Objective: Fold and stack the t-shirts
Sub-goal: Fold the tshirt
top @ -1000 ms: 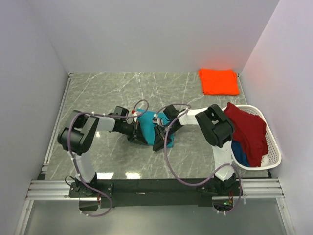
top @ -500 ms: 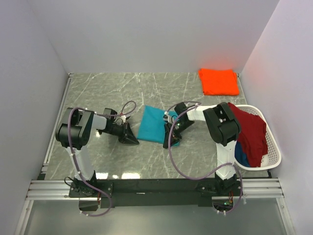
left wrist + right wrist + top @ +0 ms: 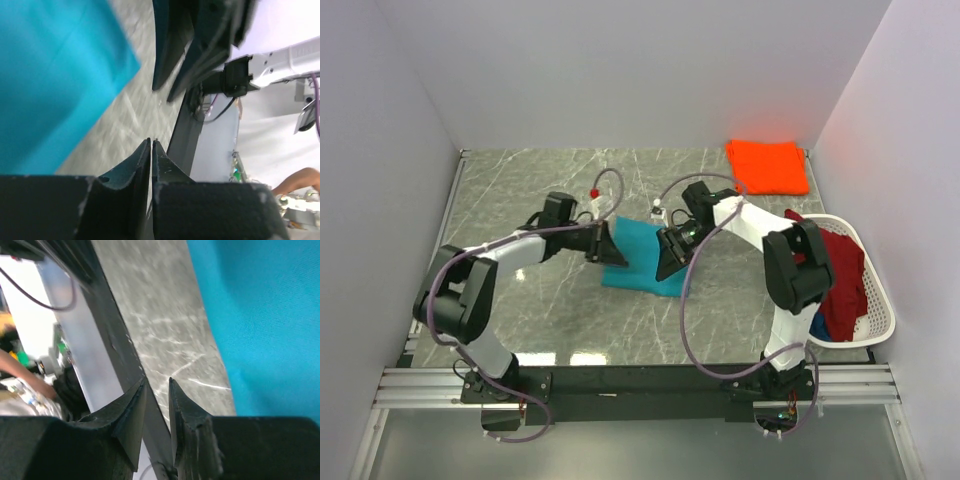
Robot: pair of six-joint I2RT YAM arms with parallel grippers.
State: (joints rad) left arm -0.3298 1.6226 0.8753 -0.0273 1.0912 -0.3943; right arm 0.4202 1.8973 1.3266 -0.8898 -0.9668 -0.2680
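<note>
A teal t-shirt (image 3: 642,260) lies folded flat on the marble table, mid-centre; it also shows as teal t-shirt cloth (image 3: 55,75) in the left wrist view and teal t-shirt cloth (image 3: 265,315) in the right wrist view. My left gripper (image 3: 612,252) hovers over its left edge, jaws shut with nothing between them (image 3: 151,141). My right gripper (image 3: 666,268) is over its right part, jaws a little open and empty (image 3: 156,380). An orange t-shirt (image 3: 767,166) lies folded at the far right. A dark red t-shirt (image 3: 835,268) and a blue t-shirt (image 3: 823,318) sit in the basket.
The white laundry basket (image 3: 886,312) stands at the right edge of the table, close to the right arm's elbow. Grey walls close in the table on the left, back and right. The black rail with both arm bases runs along the near edge.
A second ago both grippers were together on the bunched teal shirt. It now lies flat and folded, let go. Both grippers have lifted and hover over its left and right sides.
</note>
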